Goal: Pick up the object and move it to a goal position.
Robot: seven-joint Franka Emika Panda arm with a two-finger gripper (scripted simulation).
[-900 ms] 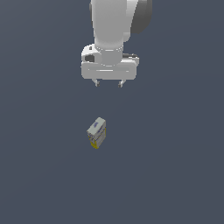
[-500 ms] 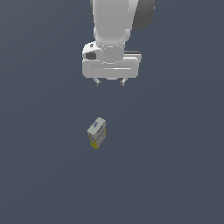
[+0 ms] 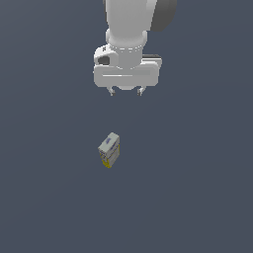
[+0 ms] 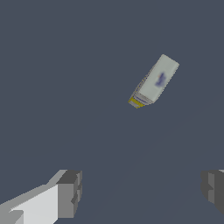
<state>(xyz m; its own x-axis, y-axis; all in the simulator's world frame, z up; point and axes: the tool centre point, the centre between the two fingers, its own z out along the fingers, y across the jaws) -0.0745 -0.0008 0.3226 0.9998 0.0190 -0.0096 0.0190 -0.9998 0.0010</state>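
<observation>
1. Since the earlier frames, your arm has shifted only slightly: the gripper body sat roughly square across the exterior view 0.9 s ago and still lies square, with both fingertips level. Its height over the floor looks about the same; the box has not shifted.

2. The arm fills the upper middle of the exterior view, white, and is cut off by the top edge, so you see only the last links and the hand.

3. The grey floor is plain throughout. No goal marker can be made out in either view.

4. The gripper hangs well above the floor with its jaws spread wide and nothing between them. In the exterior view only two short dark tips show beneath the hand. In the wrist view one finger and the other finger sit far apart, both cut off by the picture's edge.

5. The object lies on the floor well below the gripper, slightly toward the exterior view's left, set at a slant. In the wrist view the object shows its pale top face, a faint bluish mark too blurred to read, and yellow trim at one end. It is well apart from both fingers.
</observation>
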